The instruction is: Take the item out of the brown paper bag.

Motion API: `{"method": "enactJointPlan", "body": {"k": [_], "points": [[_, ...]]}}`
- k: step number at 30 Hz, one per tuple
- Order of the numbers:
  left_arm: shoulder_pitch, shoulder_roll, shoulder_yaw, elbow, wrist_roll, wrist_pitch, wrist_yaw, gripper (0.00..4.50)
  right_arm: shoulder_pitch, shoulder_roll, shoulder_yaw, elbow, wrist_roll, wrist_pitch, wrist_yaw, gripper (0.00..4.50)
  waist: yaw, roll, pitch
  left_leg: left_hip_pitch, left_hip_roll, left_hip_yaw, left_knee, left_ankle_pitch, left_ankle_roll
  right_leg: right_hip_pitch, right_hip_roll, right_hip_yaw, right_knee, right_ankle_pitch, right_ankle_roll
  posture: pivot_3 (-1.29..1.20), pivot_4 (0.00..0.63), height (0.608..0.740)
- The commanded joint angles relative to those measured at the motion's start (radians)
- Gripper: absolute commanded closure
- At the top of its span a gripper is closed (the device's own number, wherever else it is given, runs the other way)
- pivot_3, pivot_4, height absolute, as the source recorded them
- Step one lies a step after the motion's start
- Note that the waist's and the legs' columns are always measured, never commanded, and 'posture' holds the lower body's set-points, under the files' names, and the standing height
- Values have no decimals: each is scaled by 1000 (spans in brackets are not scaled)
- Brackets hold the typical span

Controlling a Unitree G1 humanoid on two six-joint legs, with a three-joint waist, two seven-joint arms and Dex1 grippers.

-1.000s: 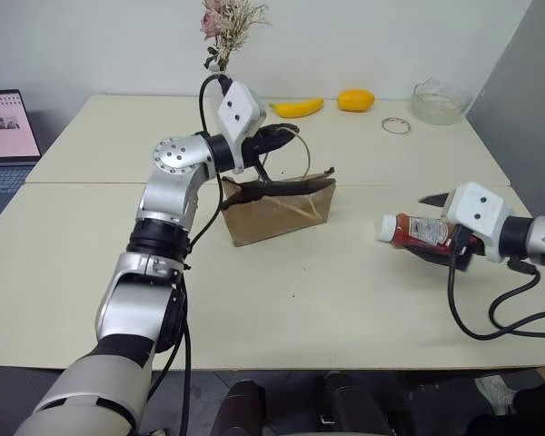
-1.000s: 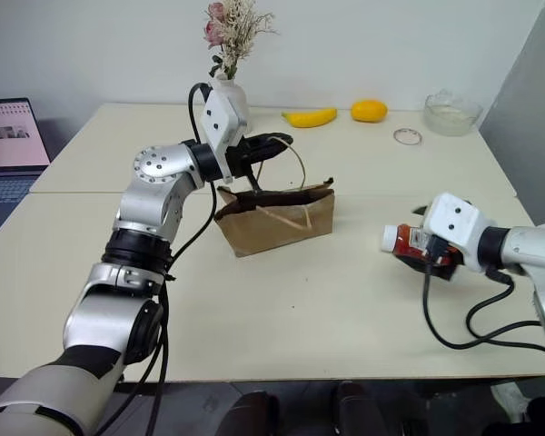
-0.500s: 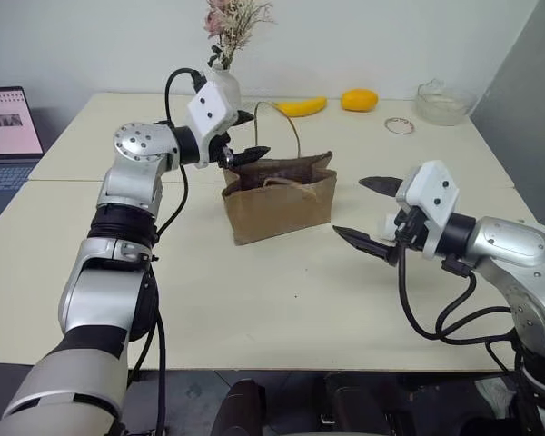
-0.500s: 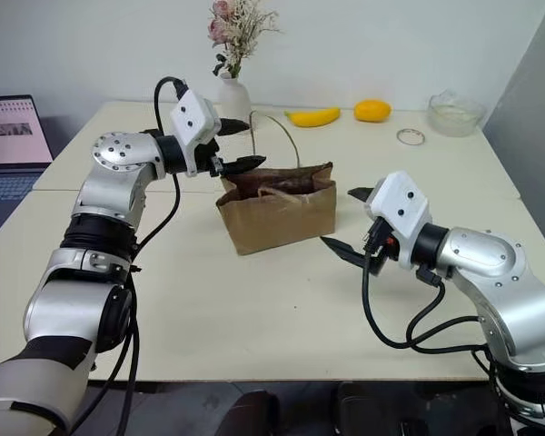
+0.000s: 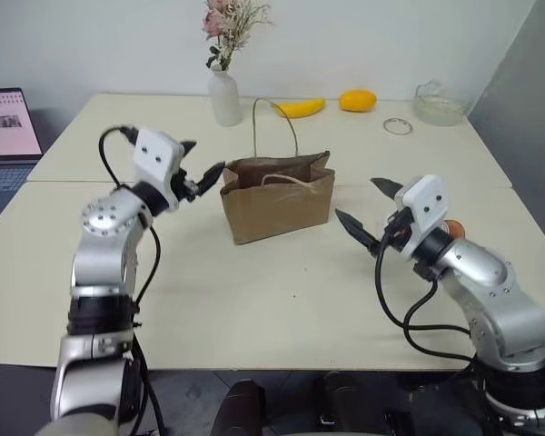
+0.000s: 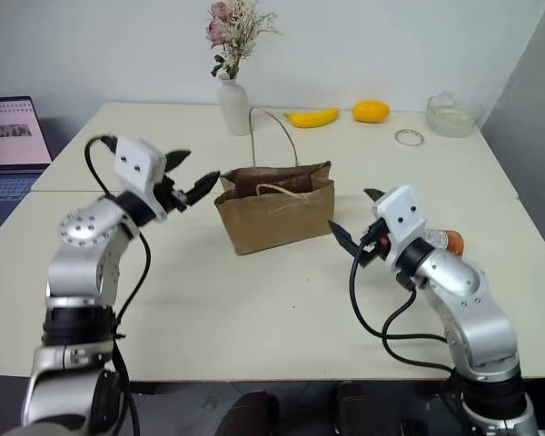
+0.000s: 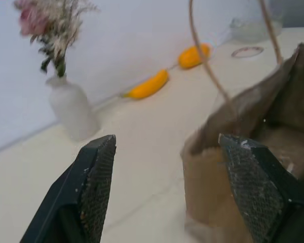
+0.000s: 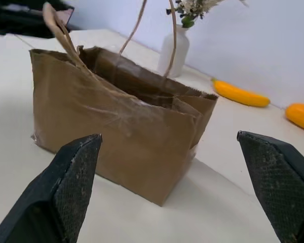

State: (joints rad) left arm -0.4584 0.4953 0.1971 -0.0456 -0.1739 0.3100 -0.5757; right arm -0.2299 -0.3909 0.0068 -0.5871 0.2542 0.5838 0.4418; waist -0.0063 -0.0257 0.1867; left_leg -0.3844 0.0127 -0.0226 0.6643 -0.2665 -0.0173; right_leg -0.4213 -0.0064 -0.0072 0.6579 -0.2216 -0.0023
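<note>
Half-hidden item (image 6: 448,242) behind right claw (image 6: 357,219)

The setting is presenting as an office or lab room arranged for robot trials. Two plain cream tabletop sections (image 5: 254,300) are standing pushed together against a bare white wall (image 5: 391,36), with a grey panel (image 5: 527,82) closing the right side. An open laptop (image 5: 4,136) is sitting on a separate surface at the left edge, its screen lit. Staged props are lying along the far edge: a white vase of dried flowers (image 5: 224,86), a banana (image 5: 300,108), an orange fruit (image 5: 356,100), a clear glass bowl (image 5: 439,103) and a small ring (image 5: 397,126).
</note>
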Motion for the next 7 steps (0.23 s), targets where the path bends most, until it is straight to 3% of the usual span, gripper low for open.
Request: {"method": "enactJointPlan", "body": {"k": [1, 7], "points": [[100, -20, 57, -180, -17, 47, 91, 1102, 43, 42, 11, -22, -30, -80, -55, 0, 0, 0, 0, 0, 0, 0, 0, 0, 0, 0, 0, 0, 0, 0, 0, 0, 150, 740], [281, -99, 29, -312, 6, 29, 182, 1102, 104, 119, 23, 30, -90, -190, -131, 0, 1, -1, -2, 2, -1, 1, 0, 0, 0, 2, 0, 0, -1, 0, 0, 0, 150, 740]]}}
